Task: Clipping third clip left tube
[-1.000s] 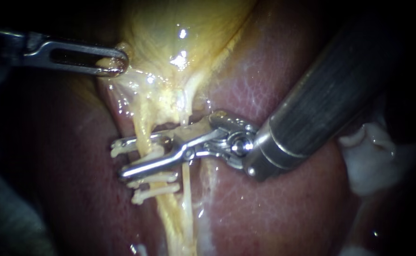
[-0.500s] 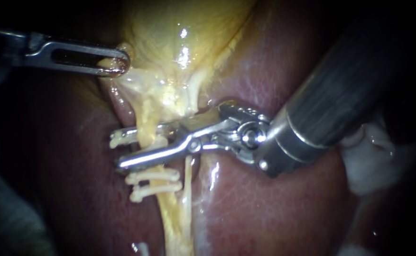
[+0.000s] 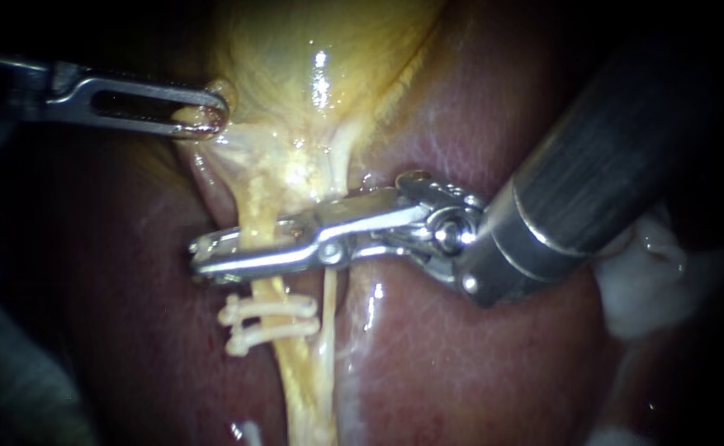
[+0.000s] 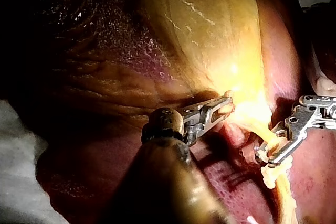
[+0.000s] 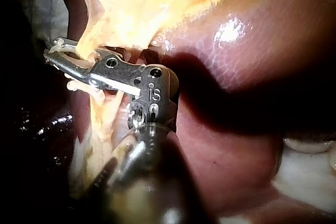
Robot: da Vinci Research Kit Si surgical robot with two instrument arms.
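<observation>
The yellow left tube (image 3: pixel 256 216) runs down from the gallbladder (image 3: pixel 320 49). My right instrument (image 3: pixel 199 256) reaches across it from the right, its jaws closed onto the tube with a pale clip (image 3: pixel 213 244) between them. Two white clips (image 3: pixel 267 319) sit on the same tube just below. A thin right tube (image 3: pixel 327 306) passes under the jaws' hinge. My left instrument (image 3: pixel 205 116) is shut on gallbladder tissue at the upper left and holds it taut. The left wrist view shows its jaws (image 4: pixel 223 109) on the yellow tissue. In the right wrist view the jaws (image 5: pixel 55 56) pinch the tube.
Red-brown liver (image 3: pixel 461 363) lies under and around the tubes. Pale tissue (image 3: pixel 650 281) sits at the right, behind my right instrument's thick shaft (image 3: pixel 593 165). The liver surface is wet and glistening beside the tubes.
My right instrument's jaws have closed from wide apart down onto the left tube. Its wrist has shifted slightly to the right and up. My left instrument holds still.
</observation>
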